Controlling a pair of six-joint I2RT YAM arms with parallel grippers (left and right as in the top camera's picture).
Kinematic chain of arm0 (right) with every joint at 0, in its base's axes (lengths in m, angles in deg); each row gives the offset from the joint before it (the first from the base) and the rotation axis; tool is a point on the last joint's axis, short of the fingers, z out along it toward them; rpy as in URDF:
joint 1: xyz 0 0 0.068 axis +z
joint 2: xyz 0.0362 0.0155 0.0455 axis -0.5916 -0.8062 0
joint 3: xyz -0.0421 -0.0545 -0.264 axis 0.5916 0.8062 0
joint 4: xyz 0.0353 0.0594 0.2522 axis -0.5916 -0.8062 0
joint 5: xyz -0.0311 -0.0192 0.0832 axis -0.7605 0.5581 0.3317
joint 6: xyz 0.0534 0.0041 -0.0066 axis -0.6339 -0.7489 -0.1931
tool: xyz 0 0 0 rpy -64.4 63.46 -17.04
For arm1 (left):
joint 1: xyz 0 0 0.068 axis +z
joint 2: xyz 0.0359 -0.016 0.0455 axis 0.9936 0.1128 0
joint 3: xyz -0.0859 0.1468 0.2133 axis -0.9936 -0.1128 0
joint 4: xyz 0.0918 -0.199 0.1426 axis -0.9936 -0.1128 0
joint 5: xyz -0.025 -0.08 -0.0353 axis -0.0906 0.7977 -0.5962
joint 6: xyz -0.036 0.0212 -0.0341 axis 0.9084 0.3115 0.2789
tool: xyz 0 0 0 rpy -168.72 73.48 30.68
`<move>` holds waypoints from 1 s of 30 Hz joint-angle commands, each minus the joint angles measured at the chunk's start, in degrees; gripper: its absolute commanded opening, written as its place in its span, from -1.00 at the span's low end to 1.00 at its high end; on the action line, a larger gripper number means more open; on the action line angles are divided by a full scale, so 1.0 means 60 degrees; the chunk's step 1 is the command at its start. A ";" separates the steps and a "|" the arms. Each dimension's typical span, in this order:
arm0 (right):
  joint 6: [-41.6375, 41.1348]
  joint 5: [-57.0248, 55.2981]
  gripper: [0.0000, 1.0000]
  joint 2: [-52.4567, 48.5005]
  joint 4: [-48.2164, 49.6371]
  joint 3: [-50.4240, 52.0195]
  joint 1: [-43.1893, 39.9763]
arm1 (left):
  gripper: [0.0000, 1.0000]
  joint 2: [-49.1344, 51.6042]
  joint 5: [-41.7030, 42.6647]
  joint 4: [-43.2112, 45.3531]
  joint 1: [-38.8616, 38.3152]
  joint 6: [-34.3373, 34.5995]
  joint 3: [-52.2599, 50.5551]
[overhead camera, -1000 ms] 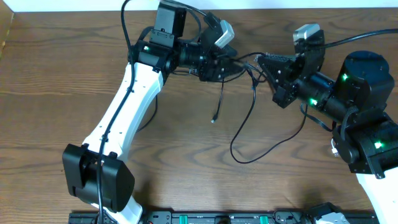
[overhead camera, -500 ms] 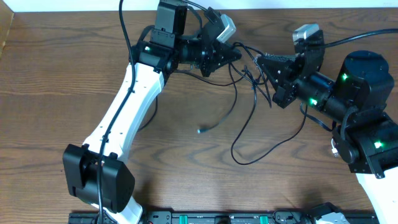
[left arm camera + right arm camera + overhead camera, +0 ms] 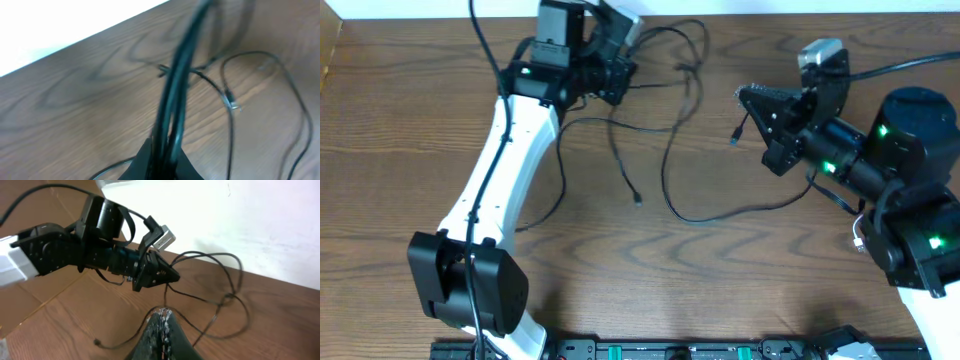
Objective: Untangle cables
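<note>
**Thin black cables**: spread loose over the upper centre of the brown wood-grain table. They are still in the gap between the two arms as they were a second ago.
- One tight crossing sits near the top edge. From it a long strand drops, bends at mid-frame and runs right, under the right arm.
- That low bend lay further down the table before; it has been drawn upward.
- A small loose plug end lies on the wood left of centre, shifted a little left since a second ago.
- A second plug end with a bluish tip shows just below the right gripper.

**Left gripper**: clenched on the cables. In the wrist view black strands rise straight out of the closed fingers. It has moved from upper centre toward upper left, carrying strands with it.

**Right gripper:** clenched, place unchanged at upper right. In its wrist view a thin strand meets the tip. Pinched or only touching, I cannot tell.
</note>
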 commanded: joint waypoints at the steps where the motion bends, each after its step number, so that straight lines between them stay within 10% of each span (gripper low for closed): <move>1: -0.0033 -0.0127 -0.92 0.0040 -0.0208 -0.0215 -0.0025 | -0.85 0.0058 -0.0018 -0.0087 -0.0004 -0.0291 -0.0015; 4: -0.0033 -0.0353 -0.43 -0.0291 -0.0521 -0.0211 -0.0025 | -0.85 0.0047 0.0302 -0.0080 -0.0215 -0.0313 -0.0015; 9: 0.0222 -0.0517 -0.27 -0.1428 -0.0619 -0.0211 -0.0025 | -0.85 0.0033 0.0441 -0.0233 -0.0667 -0.0659 -0.0015; 30: 0.0831 -0.1115 -0.11 -0.4615 0.0535 -0.0211 -0.0397 | -0.85 -0.1126 0.1708 -0.0652 -0.1249 -0.1322 -0.0015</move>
